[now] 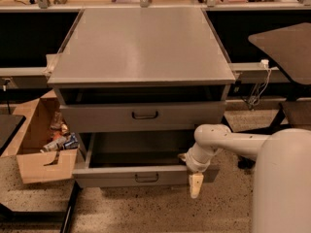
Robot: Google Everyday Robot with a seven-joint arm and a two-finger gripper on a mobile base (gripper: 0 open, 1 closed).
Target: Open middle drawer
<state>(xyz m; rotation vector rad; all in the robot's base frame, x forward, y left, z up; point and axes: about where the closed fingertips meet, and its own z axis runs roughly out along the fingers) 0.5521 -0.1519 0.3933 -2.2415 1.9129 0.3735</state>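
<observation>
Under the table's front edge the middle drawer stands pulled out, its deep grey tray mostly in shadow. The gripper hangs at the right end of the drawer front, below the table's front right corner, fingers wide open, holding nothing. Off the left edge, a cardboard box holds clutter I can't make out.

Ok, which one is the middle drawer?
Find the grey cabinet in the centre. The middle drawer is the lower of the two visible fronts, pulled out, with the gripper near its right end. Unlike the drawer above, its front is lower and its handle smaller.
</observation>
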